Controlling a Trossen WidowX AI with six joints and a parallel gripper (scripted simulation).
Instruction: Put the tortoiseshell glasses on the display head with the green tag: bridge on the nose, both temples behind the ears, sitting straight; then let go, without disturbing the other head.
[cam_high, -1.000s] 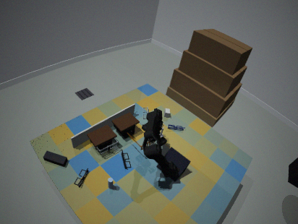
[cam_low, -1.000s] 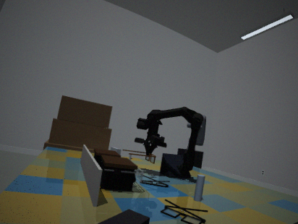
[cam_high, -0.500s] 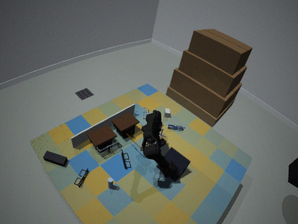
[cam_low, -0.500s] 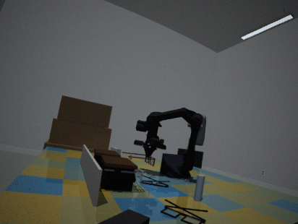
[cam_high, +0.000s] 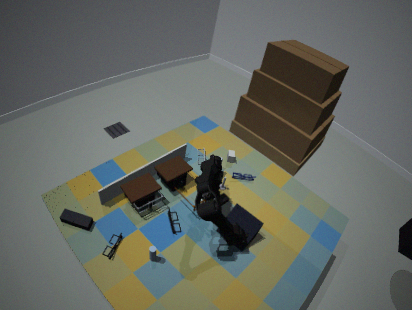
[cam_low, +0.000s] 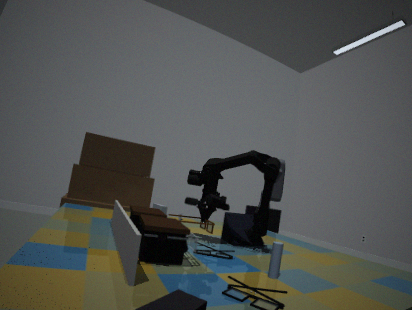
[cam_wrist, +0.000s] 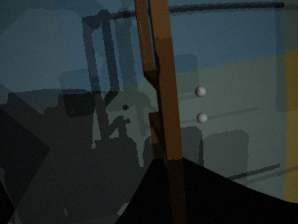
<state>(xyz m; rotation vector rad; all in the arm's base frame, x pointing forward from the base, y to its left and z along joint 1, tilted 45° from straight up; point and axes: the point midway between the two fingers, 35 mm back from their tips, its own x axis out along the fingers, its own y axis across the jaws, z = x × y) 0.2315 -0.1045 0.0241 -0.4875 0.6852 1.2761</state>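
A: Exterior view first, what have you got?

B: My arm (cam_low: 250, 170) reaches from its dark base (cam_low: 247, 227) over toward the two brown-topped stands (cam_low: 162, 225) beside the white panel (cam_low: 125, 240). End effector (cam_low: 206, 216) points down, clamped on the tortoiseshell glasses (cam_low: 200, 220), which hang in the air just right of the nearer stand, above the checkered surface (cam_low: 60, 250).

A: Sure they're gripped?

B: Yes. Wrist view shows a brown temple (cam_wrist: 160, 83) running up the frame from between my fingers, blue tile below it. Fingers nearly closed on that thin piece.

A: Heads with tags?

B: Can't tell from here; too dark and small. I only see the brown tops on dark boxes.

A: Other stuff?

B: Top view: black glasses (cam_high: 174, 221) lying flat in front of the stands, another black pair (cam_high: 112, 246) near the left edge, a blue pair (cam_high: 244, 176) right of my arm. White cylinder (cam_high: 153, 251) upright on a blue tile, dark case (cam_high: 76, 218) at far left, stacked cardboard boxes (cam_high: 292, 105) off the mat.
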